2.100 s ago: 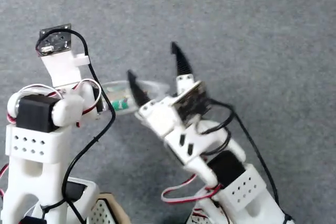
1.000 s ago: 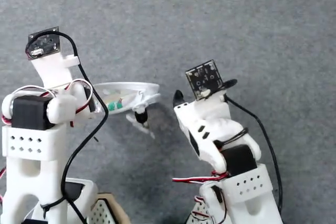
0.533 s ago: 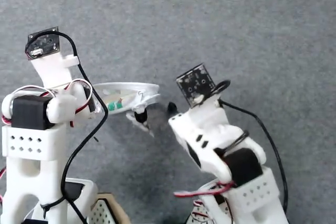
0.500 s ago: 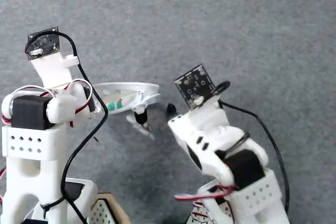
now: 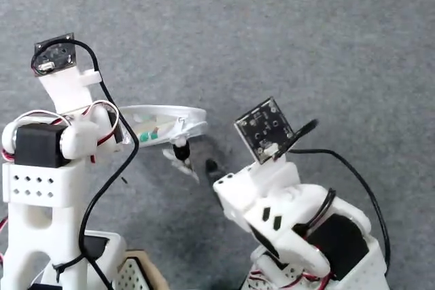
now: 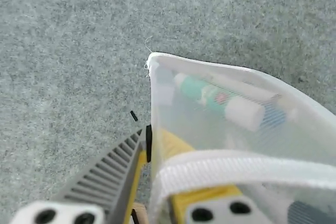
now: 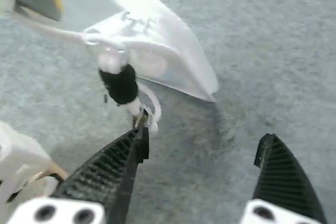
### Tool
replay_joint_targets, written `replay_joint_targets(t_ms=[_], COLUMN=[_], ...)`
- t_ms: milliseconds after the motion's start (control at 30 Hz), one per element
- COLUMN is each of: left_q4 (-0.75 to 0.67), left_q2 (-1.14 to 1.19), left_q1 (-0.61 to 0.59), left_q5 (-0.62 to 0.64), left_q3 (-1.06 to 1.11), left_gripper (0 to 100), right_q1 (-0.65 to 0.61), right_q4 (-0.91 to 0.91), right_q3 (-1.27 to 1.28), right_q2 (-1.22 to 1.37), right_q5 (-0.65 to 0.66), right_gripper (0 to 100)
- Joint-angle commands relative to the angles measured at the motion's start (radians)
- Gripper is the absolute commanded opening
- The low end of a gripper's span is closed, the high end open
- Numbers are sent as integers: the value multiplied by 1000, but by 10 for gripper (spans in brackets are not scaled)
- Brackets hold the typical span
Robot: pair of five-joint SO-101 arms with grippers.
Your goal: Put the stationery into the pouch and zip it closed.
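1. Between the fingers of the left hand [image 6: 155,142] sits the near edge of the pouch [image 6: 236,129]. The hand is drawn narrow and pinches that edge, one grey finger [image 6: 113,169] outside the mesh and a yellow pad against it.
2. Just beyond that hand's fingertips, inside the translucent white pouch, lies a green-and-white stick [image 6: 210,95] with a white cap. A blue item [image 6: 273,116] lies close beside the cap, too blurred through the mesh to name.
3. From the left hand the pouch [image 5: 163,120] stretches out on edge over the grey desk [image 5: 340,45] toward the other arm.
4. The right hand [image 7: 203,139] is spread wide and holds nothing, low over the desk at the pouch's far end [image 7: 157,61].
5. Ahead of the right hand hangs the zipper pull [image 7: 121,85], a black bobble on a white cord. The cord's end lies right at the tip of one finger [image 7: 123,171]; whether they touch cannot be told.
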Motion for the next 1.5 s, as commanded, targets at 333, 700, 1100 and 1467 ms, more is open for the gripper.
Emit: replay_joint_targets(t_ms=[333,700,1100,1467], left_q4=[-26,-26,-25,-23], left_q2=[-17,-17,-17,-17], left_q1=[-13,-8,-4,-4], left_q5=[5,3,3,3], left_q3=[-4,-4,-4,-4], left_gripper=[29,29,29,29], right_q1=[-80,-80,-104,-155], right_q4=[-245,-350,-356,-417], right_q3=[150,225,228,237], right_q2=[12,2,5,2], right_q5=[-20,-20,-20,-20], right_gripper=[325,325,325,325])
